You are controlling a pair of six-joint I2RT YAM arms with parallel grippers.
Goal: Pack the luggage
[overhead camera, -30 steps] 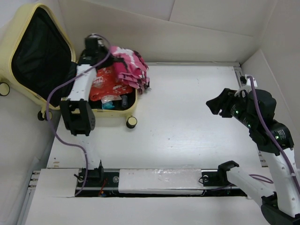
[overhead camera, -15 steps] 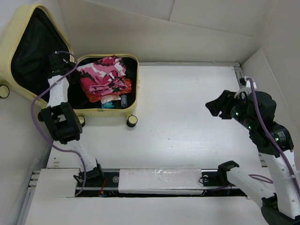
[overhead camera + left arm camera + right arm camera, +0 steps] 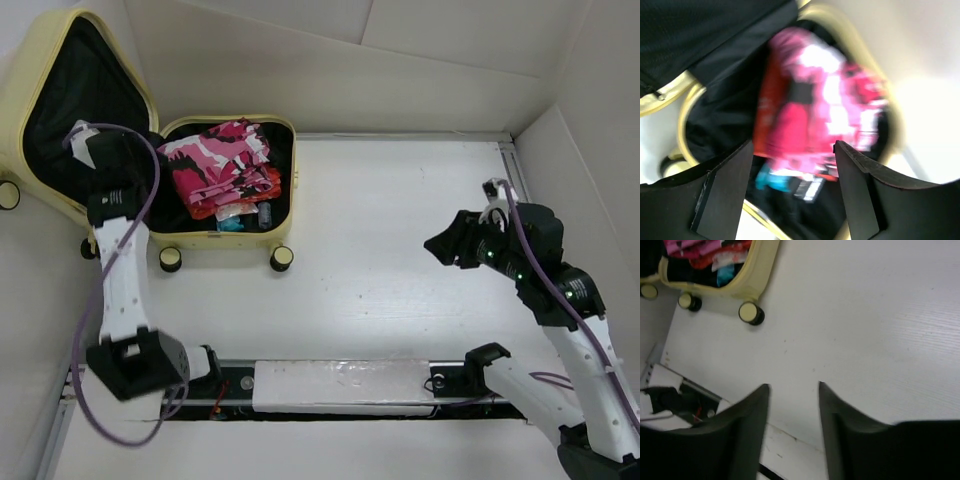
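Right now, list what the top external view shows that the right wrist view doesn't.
Only top external: the luggage's open lid with black lining, and the left arm stretched up to it. Only right wrist: the empty gap between the right hand's open fingers, over the table. Both: the pink clothing in the lower shell and the caster wheels.
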